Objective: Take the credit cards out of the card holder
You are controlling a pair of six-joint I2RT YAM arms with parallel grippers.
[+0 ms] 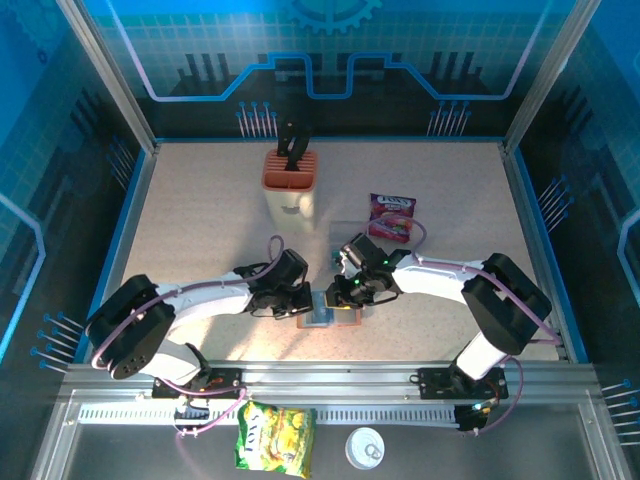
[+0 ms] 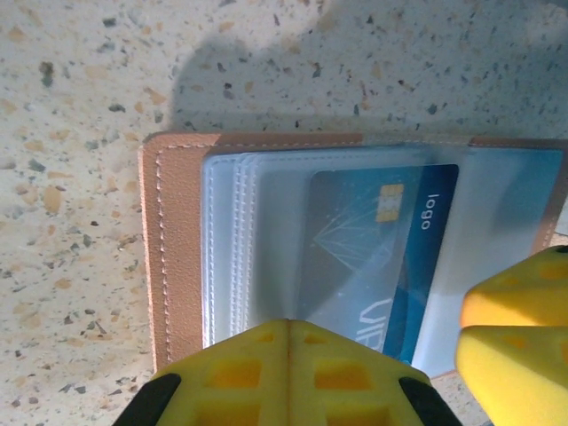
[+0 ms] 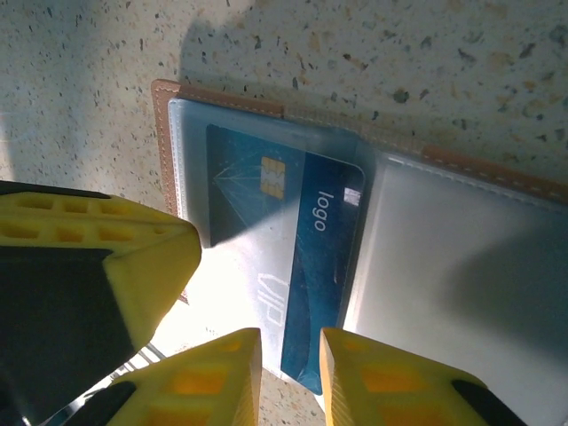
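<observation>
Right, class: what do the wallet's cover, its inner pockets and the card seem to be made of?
Wallet cover: brown leather or imitation, matte, with a stitched edge. Pockets: clear, slightly frosted soft plastic; the card shows through them. Card: glossy blue plastic, probably, with a gold chip and printed lettering.

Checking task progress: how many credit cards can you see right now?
1. A blue credit card with a chip sits under a clear sleeve of the open brown card holder. Others may hide in the stacked sleeves beside it.
</observation>
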